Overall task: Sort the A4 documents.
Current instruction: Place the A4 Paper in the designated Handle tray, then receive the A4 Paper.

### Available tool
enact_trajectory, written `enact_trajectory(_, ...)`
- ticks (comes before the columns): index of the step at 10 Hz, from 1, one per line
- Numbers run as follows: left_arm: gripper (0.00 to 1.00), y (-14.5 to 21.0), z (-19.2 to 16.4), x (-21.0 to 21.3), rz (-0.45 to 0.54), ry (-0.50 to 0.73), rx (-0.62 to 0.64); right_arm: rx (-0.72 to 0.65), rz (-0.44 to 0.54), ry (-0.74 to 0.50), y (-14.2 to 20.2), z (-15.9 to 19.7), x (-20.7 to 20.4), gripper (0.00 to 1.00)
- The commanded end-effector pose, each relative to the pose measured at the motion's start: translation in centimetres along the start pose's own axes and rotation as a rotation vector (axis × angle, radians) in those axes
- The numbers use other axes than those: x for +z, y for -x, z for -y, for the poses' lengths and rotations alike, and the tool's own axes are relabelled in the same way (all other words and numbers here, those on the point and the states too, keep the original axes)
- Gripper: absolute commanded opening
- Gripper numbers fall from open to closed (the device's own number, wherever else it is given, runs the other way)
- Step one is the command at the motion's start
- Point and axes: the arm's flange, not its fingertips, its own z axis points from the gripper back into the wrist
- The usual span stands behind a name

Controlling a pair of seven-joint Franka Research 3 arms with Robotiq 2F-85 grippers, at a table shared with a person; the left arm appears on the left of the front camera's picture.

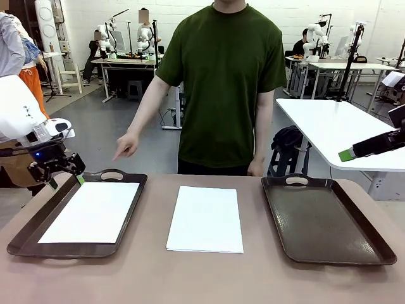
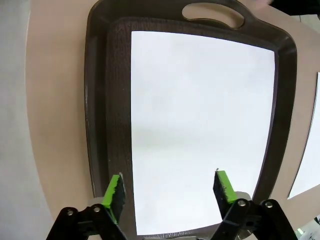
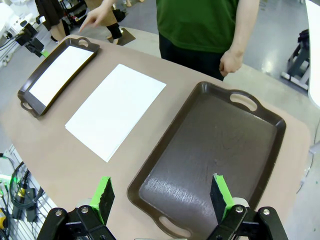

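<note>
One A4 document [image 1: 90,212] lies flat in the left dark brown tray [image 1: 130,209]. My left gripper [image 1: 66,177] hovers over that tray. In the left wrist view the left gripper [image 2: 170,187] stands open above the sheet [image 2: 200,125], with nothing between its fingers. A second A4 document [image 1: 205,219] lies on the bare table between the trays, also seen as the middle sheet [image 3: 117,110]. My right gripper [image 3: 162,192] is open, high above the near end of the right tray [image 3: 210,160]. It shows in the front view as the right gripper [image 1: 354,152] at the right edge.
The right tray [image 1: 323,218] holds nothing. A person in a green shirt stands at the far edge, and their hand [image 1: 126,147] points down toward the left tray. Their other hand [image 1: 255,168] hangs by the table edge. White tables stand behind at the right.
</note>
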Motion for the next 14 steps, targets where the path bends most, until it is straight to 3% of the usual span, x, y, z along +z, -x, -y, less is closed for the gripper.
enact_trajectory(1,1.00,0.4,0.6,0.4,0.003,0.051,0.092,-0.002,0.016,-0.017,-0.1,0.2,-0.2,1.00)
enact_trajectory(2,1.00,1.5,1.0,-0.6,-0.041,0.149,0.119,-0.002,0.016,-0.017,-0.1,0.2,-0.2,1.00)
enact_trajectory(3,1.00,0.0,0.1,0.0,0.001,0.015,0.023,-0.002,0.016,-0.017,-0.1,0.2,-0.2,1.00)
enact_trajectory(14,1.00,0.0,0.1,0.0,0.001,0.015,0.023,-0.002,0.016,-0.017,-0.1,0.2,-0.2,1.00)
